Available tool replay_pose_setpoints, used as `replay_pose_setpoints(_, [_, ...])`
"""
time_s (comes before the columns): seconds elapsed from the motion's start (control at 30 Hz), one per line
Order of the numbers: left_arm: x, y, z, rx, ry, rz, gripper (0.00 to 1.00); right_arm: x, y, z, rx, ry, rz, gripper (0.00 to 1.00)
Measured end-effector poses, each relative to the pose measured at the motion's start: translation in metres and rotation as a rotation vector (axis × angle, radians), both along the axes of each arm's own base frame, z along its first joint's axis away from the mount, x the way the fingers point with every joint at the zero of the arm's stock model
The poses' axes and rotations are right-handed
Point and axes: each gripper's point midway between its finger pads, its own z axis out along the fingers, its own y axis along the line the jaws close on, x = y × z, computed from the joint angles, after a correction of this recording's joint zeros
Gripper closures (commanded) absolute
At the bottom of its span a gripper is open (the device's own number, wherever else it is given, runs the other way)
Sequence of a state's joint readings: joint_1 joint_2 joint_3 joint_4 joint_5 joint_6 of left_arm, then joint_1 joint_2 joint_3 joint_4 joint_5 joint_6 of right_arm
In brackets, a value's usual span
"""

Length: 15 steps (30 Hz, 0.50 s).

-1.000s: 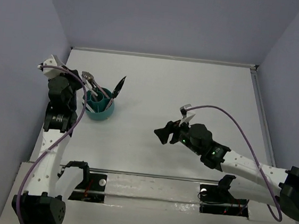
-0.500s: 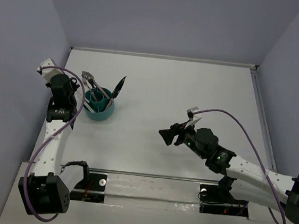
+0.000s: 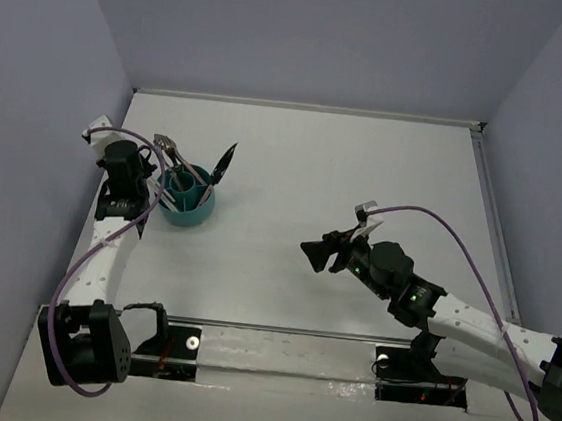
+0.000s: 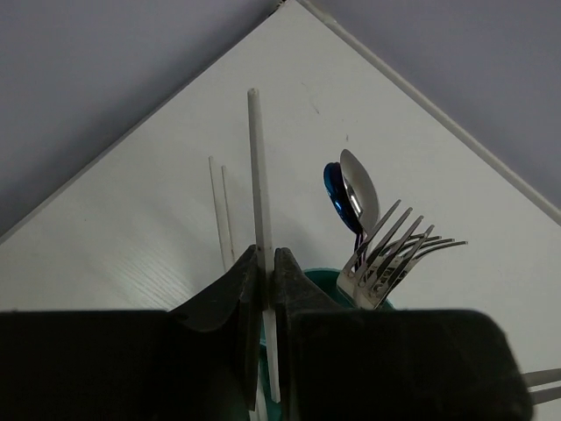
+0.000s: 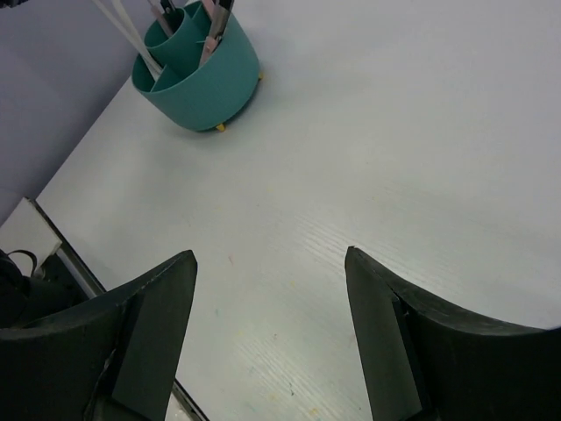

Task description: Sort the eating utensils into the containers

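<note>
Left wrist cam had the left fingers [image 4: 230, 303] pinched tight on a slim white handle [image 4: 256, 193], so that one was definitely grasped. Its long axis ran straight out from between the fingertips, with the free end pointing away from them. The other end dropped down between the fingers and I couldn't tell where it stopped. The teal cup [image 4: 323, 281] sat just past the fingertips. Off to the right of the fingers, a blue spoon [image 4: 334, 195] and a silver spoon [image 4: 358, 186] stood bowl-up in it, overlapping. A bunch of forks [image 4: 399, 250] leaned tines-up, fanning further right. Two more pale handles [image 4: 219, 206] stood just left of the gripped one, roughly parallel to it. On the right wrist cam, the right fingers [image 5: 145, 324] were spread wide with nothing between them, hovering over the table [image 5: 394, 123]. The cup was well ahead of them and off to their left.
</note>
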State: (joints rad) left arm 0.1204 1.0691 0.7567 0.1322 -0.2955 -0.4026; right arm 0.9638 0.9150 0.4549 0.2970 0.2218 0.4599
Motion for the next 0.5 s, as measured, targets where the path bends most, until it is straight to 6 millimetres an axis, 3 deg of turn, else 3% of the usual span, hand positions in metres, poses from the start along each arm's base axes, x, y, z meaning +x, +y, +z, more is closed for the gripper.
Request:
replay_pose_setpoints(0.13, [0.003,-0.003,-0.009,-0.011,0.024,-0.015,0.74,0.002,-0.001,0.0,-0.001,-0.001,-0.011,0.25])
replay_pose_setpoints(0.27, [0.005,-0.006,-0.009,-0.025,0.02,-0.031,0.71,0.002,-0.003,-0.002,-0.005,0.0,-0.018,0.25])
replay_pose_setpoints(0.5, [-0.004,-0.012,0.018,-0.036,-0.069,-0.046,0.68,0.002,-0.004,-0.006,-0.012,0.004,-0.023,0.25])
